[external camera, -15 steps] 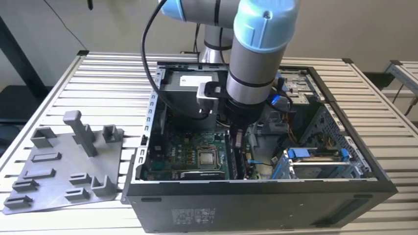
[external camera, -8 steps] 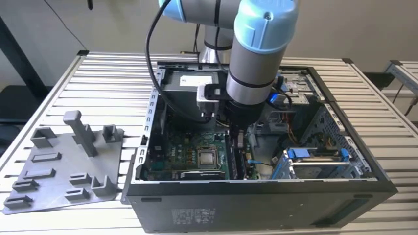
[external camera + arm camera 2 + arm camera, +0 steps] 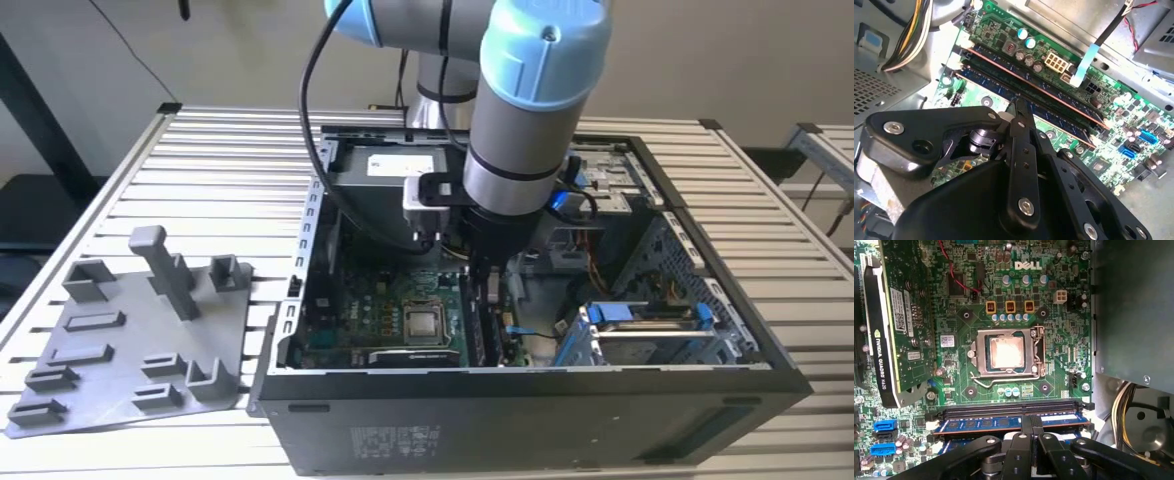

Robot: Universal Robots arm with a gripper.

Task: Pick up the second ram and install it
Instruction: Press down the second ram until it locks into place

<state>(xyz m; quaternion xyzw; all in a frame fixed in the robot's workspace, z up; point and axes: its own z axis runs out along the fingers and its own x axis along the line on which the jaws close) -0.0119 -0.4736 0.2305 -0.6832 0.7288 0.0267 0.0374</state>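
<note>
**Robot arm presses fingers onto memory stick inside open computer case**

The fingers of the robot arm's gripper are pressed together, tips down on the top edge of the second ram, a long, thin dark stick with black chips standing upright in a black slot of the motherboard. In the second wrist view the closed tips meet the stick's upper edge near its middle; nothing is pinched between them. Just beside that stick, on the side away from the processor, a twin dark stick stands in the neighbouring slot, parallel to it. The two show as two long ridges running side by side in the second wrist view, the twin the farther from the gripper.

On the other side of the pressed stick lies the processor socket, its metal frame shut around a bright square chip. On the far side of the socket from the power supply, a graphics card stands on edge.

In the exterior view the arm reaches straight down into the open computer case, which lies on its side on a slatted table. Near the case, toward the exterior view's left, a gray plastic tray with raised blocks rests on the table.
</note>
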